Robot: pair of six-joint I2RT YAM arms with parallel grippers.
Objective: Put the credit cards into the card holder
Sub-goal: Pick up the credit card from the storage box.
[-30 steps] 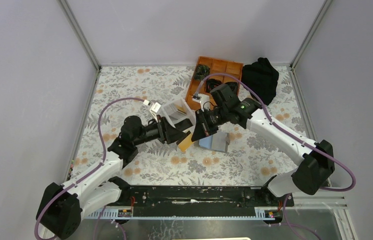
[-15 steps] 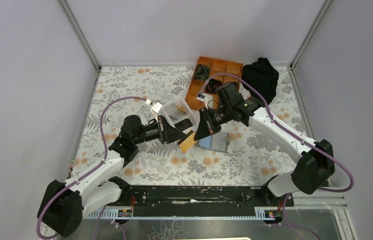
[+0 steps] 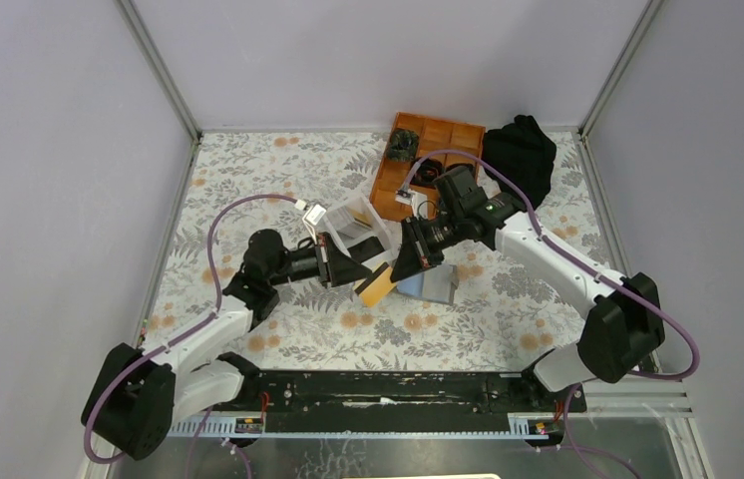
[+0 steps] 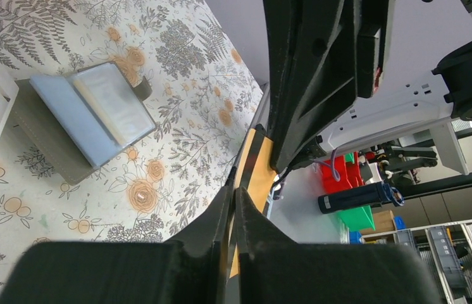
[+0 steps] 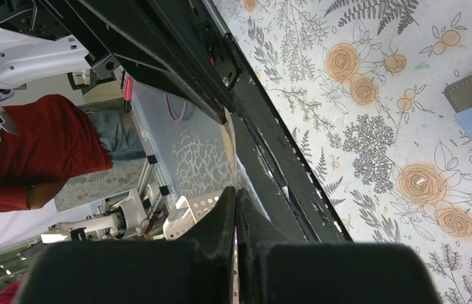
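The tan-gold credit card (image 3: 378,286) hangs above the table between both grippers. My left gripper (image 3: 358,274) is shut on its left end; in the left wrist view the card (image 4: 260,174) runs edge-on out of the shut gripper (image 4: 233,190). My right gripper (image 3: 400,269) is shut on the card's upper right corner; the right wrist view shows the shut gripper (image 5: 235,190) with a thin tan edge (image 5: 227,152) above it. The grey card holder (image 3: 433,286) lies open just right of the card, its pale bluish inside up (image 4: 88,117). Other cards are visible in the white box.
A white two-compartment box (image 3: 360,225) stands just behind the left gripper. An orange gridded tray (image 3: 428,150) with small dark parts sits at the back, and a black cloth (image 3: 520,155) lies to its right. The floral table cover (image 3: 278,180) is ringed by frame posts.
Both grippers and the tan-gold card have shifted slightly to the right, toward the card holder. The card holder has not moved.
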